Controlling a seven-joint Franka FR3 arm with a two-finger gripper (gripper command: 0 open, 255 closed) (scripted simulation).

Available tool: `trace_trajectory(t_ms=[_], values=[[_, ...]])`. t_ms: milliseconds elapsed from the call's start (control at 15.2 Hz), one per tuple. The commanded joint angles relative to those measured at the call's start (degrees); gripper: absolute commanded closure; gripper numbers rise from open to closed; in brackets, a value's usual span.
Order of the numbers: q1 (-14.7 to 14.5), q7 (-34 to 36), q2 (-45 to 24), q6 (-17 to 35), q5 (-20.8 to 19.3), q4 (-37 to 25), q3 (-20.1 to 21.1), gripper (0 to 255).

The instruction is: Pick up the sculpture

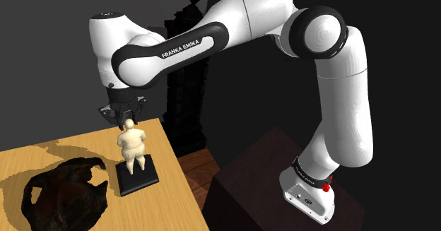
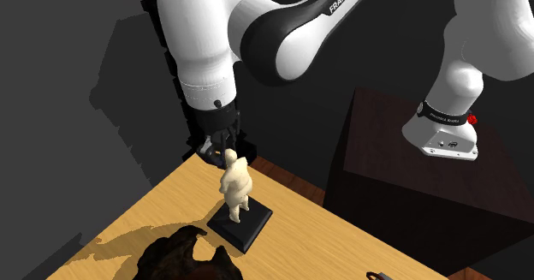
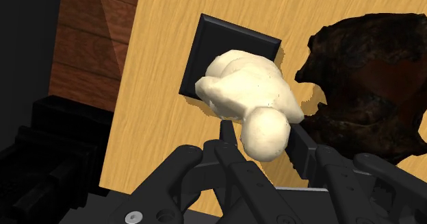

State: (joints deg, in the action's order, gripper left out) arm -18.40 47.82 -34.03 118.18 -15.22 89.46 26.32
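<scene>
Cream figurine sculpture standing on its black square base, near the edge of the wooden tabletop.
Claw hangs right over it, spread, with a finger on each side of the head, not pinching as far as I can see. The figure's upright, and a dark craggy lump sits just beside it.

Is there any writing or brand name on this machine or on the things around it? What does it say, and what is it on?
"FRANKA EMIKA": white letters on the dark band of the arm, seen in the shoulder view and the second exterior view.
Small white print on the dark ring just above the arm's foot: too small to read.
The sculpture and the table: no writing on either.
</scene>
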Motion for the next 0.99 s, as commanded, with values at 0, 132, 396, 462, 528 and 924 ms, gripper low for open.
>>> trace_trajectory(t_ms=[0, 132, 396, 462, 528, 924], values=[[-0.01, 0.0, -0.06, 0.01, -0.01, 0.02, -0.02, 255], [-0.02, -0.06, 0.2, -0.66, 0.14, -0.41, 0.09, 255], [0.14, -0.42, 1.46, -3.03, 0.78, -1.62, 0.5, 255], [0.17, -0.51, 1.76, -3.64, 0.94, -1.96, 0.59, 255], [0.19, -0.6, 2.04, -4.25, 1.08, -2.31, 0.68, 255], [0.25, -1.08, 3.52, -8.05, 1.88, -4.78, 1.15, 255]])
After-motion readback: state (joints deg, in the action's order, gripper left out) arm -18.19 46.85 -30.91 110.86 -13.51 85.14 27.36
